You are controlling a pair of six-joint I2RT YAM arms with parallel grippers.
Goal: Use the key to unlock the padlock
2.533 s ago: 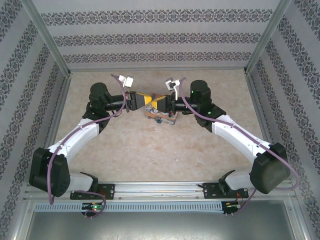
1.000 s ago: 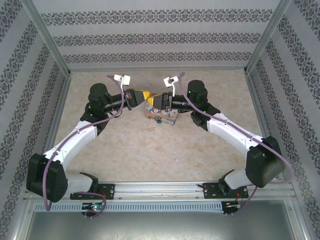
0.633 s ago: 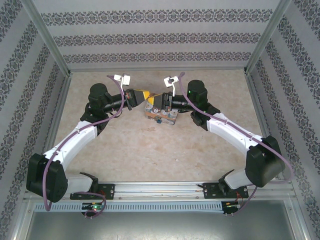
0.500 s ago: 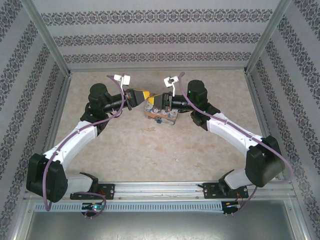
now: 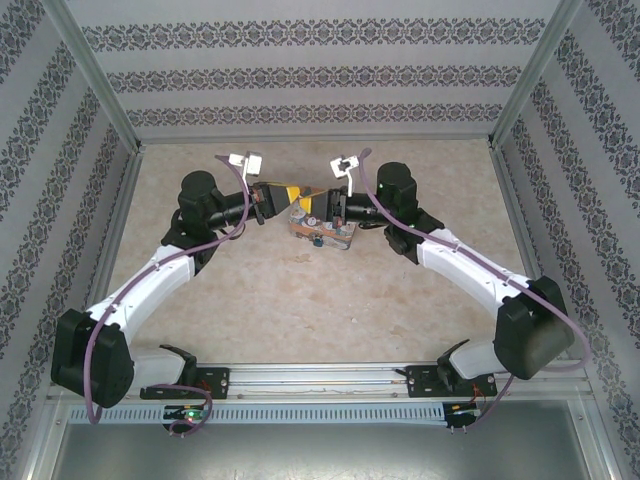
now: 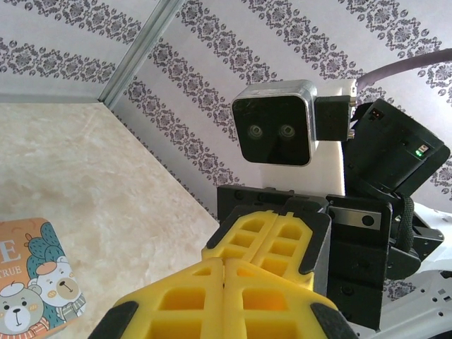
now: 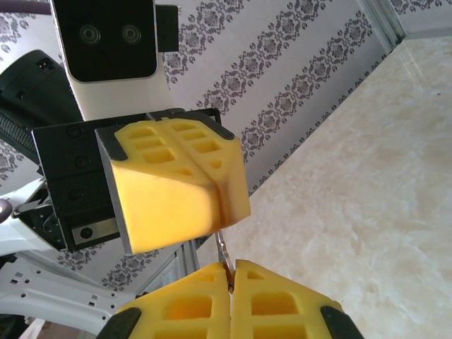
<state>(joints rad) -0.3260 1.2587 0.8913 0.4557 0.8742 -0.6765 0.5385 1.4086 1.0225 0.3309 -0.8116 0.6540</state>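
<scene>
A robotics lab test cell, shown by a marble-look table boxed in by aluminium frame posts and striped wallpaper panels, with a left arm and right arm bolted to a metal rail along its near edge beside a slotted cable duct
</scene>
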